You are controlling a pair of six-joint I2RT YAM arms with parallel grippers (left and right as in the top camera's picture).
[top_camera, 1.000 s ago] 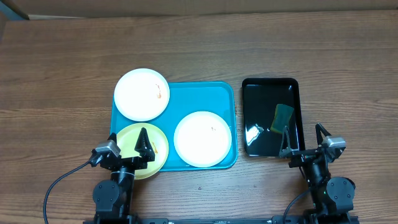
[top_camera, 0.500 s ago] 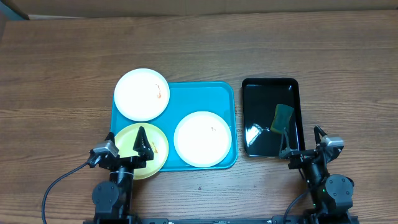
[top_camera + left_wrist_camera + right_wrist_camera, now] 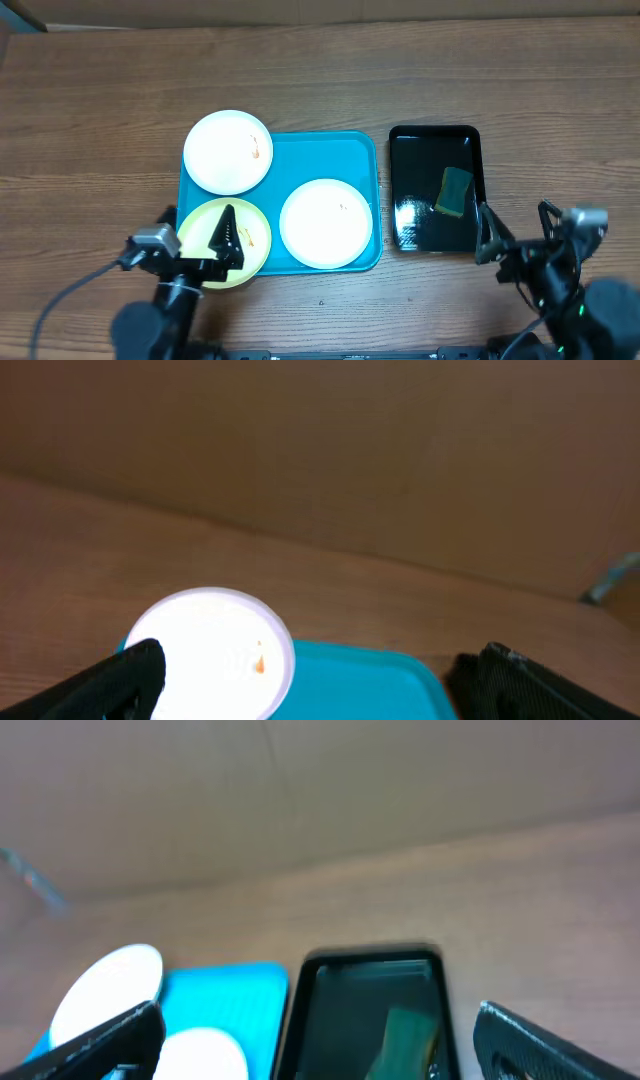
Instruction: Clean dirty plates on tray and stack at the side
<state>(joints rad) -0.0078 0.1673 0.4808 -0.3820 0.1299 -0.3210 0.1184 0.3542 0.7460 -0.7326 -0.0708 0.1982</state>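
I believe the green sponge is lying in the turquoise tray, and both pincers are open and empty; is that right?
Not quite: the overhead view shows the green sponge lying in the black tray, not the turquoise tray. The rest holds: the left pincer and the right pincer are open and empty.

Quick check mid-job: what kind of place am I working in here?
Probably a lab test bench, not a kitchen: wood-grain table, plain brown backdrop, and staged props, plates on a turquoise tray, sponge in a black tray.
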